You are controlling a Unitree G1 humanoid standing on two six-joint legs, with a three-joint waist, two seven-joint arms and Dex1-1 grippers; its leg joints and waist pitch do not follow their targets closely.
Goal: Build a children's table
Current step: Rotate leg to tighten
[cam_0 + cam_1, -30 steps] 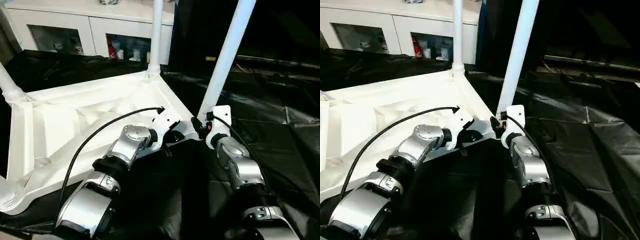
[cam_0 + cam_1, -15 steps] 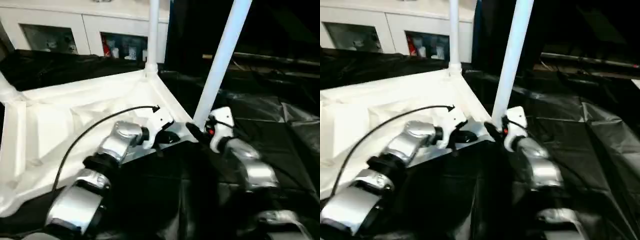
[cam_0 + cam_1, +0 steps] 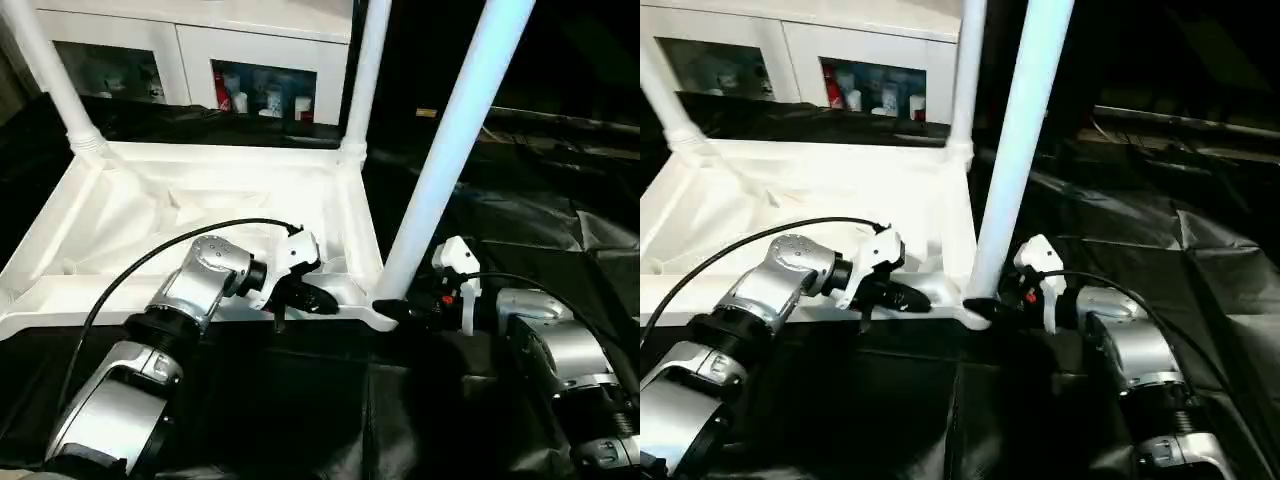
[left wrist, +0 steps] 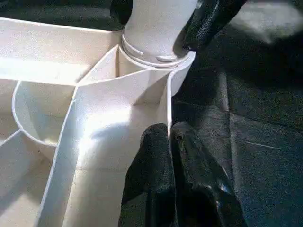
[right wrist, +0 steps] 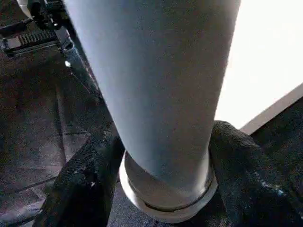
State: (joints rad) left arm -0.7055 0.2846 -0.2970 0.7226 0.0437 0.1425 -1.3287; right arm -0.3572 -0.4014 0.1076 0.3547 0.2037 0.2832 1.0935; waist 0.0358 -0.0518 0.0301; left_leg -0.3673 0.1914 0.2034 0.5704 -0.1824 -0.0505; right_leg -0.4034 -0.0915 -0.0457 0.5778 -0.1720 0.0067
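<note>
The white table top (image 3: 150,215) lies upside down on black sheeting, ribbed underside up. Three tube legs stand in its corner sockets: far left (image 3: 50,70), far right (image 3: 368,60) and near right (image 3: 450,150). My right gripper (image 3: 398,308) is shut on the near right leg just above its collar; in the right wrist view its fingers (image 5: 80,179) flank the tube. My left gripper (image 4: 169,135) is shut on the top's thin rim wall close to that corner, seen also in the head view as the left gripper (image 3: 305,298). A right finger (image 4: 208,21) hugs the collar.
A white cabinet (image 3: 250,40) with glass doors stands behind the table. Crinkled black sheeting (image 3: 520,200) covers the floor to the right and front. A black cable (image 3: 150,265) arcs over my left forearm.
The table top has swung round with both grippers holding it: its near right corner came toward me and its front edge now runs across. My right forearm has swung out to the right.
</note>
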